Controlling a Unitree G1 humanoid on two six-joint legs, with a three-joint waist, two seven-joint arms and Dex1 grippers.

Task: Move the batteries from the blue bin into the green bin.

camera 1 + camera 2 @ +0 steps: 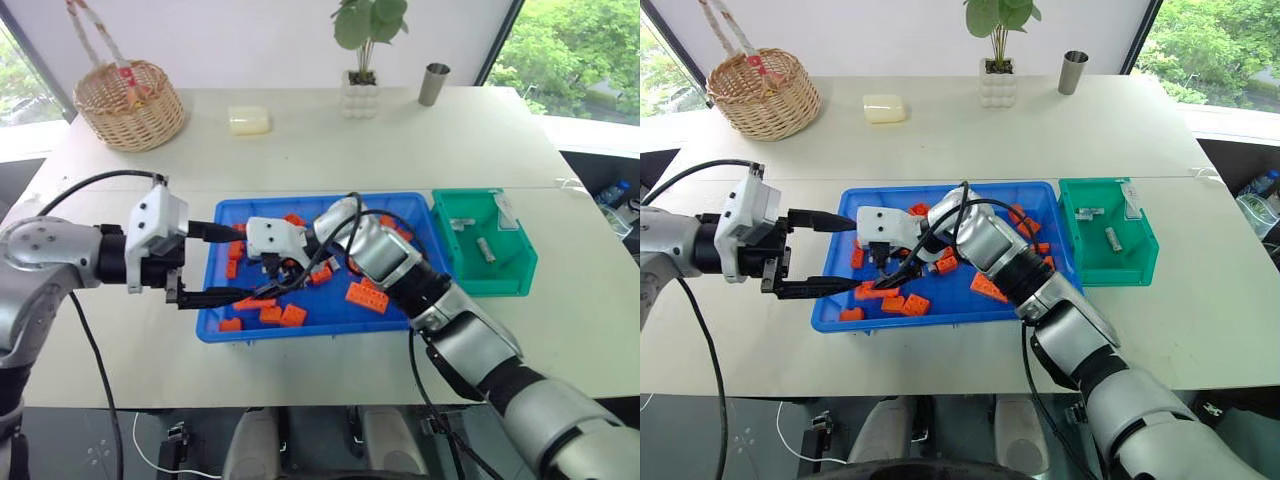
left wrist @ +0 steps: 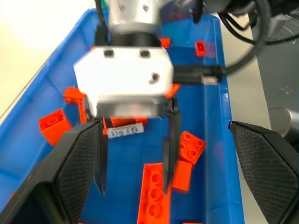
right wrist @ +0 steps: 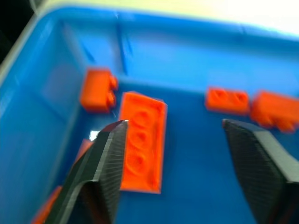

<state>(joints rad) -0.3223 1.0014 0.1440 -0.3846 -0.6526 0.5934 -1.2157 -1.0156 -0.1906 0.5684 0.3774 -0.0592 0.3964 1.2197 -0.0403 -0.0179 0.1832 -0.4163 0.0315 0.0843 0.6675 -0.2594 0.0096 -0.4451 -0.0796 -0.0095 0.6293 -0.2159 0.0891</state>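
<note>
The blue bin (image 1: 330, 327) lies in the middle of the table with several orange bricks (image 1: 366, 297) in it. I cannot pick out the batteries among them. Two batteries (image 1: 485, 250) lie in the green bin (image 1: 500, 285), which stands against the blue bin's right end. My right gripper (image 1: 272, 282) points down into the blue bin's left half. Its fingers are open over a flat orange brick (image 3: 140, 144), with nothing between them. My left gripper (image 1: 240, 265) reaches in over the bin's left end. It is open wide, with a finger on either side of the right gripper (image 2: 133, 191).
A wicker basket (image 1: 130, 105) stands at the far left of the table. A pale block (image 1: 248, 120), a potted plant (image 1: 365, 60) and a metal cup (image 1: 433, 83) stand along the back. Black cables (image 1: 350, 215) loop over the right wrist.
</note>
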